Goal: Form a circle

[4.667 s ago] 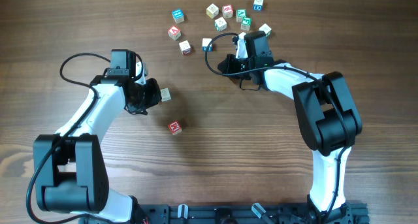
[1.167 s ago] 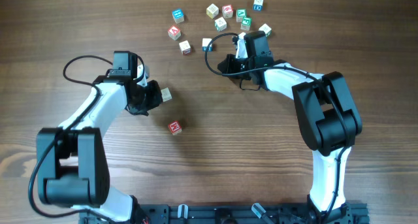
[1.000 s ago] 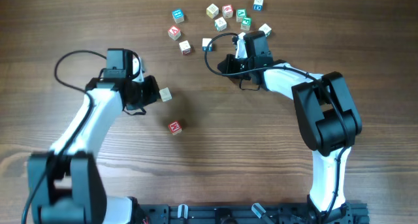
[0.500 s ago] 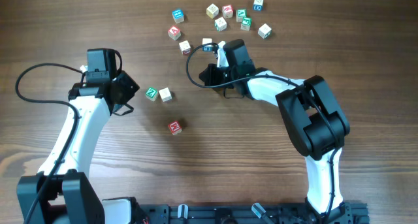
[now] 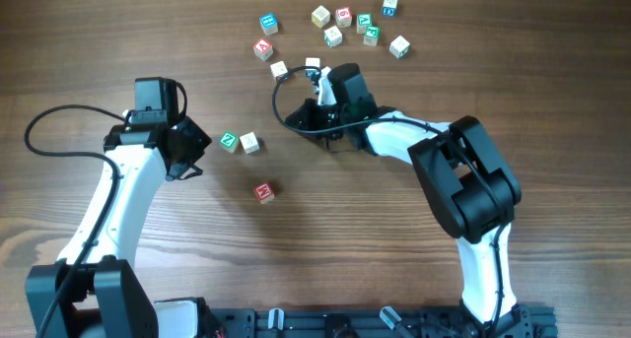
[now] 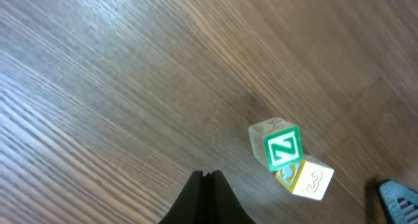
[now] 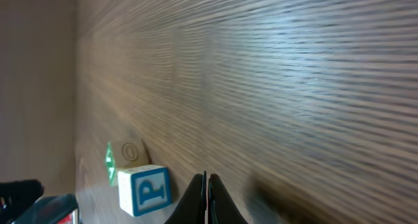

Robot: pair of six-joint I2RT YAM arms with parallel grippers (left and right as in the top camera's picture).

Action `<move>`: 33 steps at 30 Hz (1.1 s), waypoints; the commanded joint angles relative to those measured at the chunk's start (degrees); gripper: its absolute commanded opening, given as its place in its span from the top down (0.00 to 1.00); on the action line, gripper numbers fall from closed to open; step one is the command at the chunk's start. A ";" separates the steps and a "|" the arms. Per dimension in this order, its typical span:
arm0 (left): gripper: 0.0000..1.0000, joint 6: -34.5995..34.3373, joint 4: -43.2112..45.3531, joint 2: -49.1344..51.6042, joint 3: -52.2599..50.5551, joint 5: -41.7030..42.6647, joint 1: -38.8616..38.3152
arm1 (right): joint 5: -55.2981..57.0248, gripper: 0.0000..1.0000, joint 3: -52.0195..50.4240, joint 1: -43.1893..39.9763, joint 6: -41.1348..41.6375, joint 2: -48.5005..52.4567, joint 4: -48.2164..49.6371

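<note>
Having drawn back toward 9 o'clock since a second ago, the left gripper (image 5: 202, 141) no longer covers the green Z-lettered wooden cube (image 5: 229, 140), which now lies bare on the brown wood-grain table (image 5: 394, 230). The right gripper (image 5: 321, 77) has swung from beside the upper cluster toward 9 o'clock as well.

Both pairs of jaws are pressed together and hold nothing. In the left wrist view the closed left gripper (image 6: 204, 175) points up the picture, with the green Z-lettered wooden cube (image 6: 281, 145) clear of the tips at 2 o'clock and not touching them. Against that cube's far side, at its 3 o'clock from overhead, sits the cream wooden cube with a 3 (image 5: 250, 143), the two touching. In the right wrist view the white wooden cube with a blue P (image 7: 145, 189) stands several centimetres from the closed right gripper (image 7: 206, 178), at its 9 o'clock; they do not touch.

A red-faced wooden cube (image 5: 263, 192) lies alone at 5 o'clock from the touching pair. The loose cluster of small lettered wooden cubes (image 5: 333, 34) is spread along the 12 o'clock side of the table, unarranged. Nothing stands between the left jaws and the Z cube.
</note>
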 commanded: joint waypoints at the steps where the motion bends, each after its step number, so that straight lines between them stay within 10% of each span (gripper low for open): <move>1: 0.96 -0.81 2.45 -0.63 -0.24 -2.29 0.24 | -4.13 0.96 -0.44 0.96 -2.75 1.57 1.97; 11: 0.83 -0.70 6.86 -0.63 -0.24 -4.81 0.24 | -0.26 0.96 -0.44 3.78 -3.58 1.57 3.41; 33: 0.96 -0.61 4.94 -0.63 -0.24 -14.53 0.26 | 7.50 0.96 -0.44 5.95 -1.16 1.57 3.98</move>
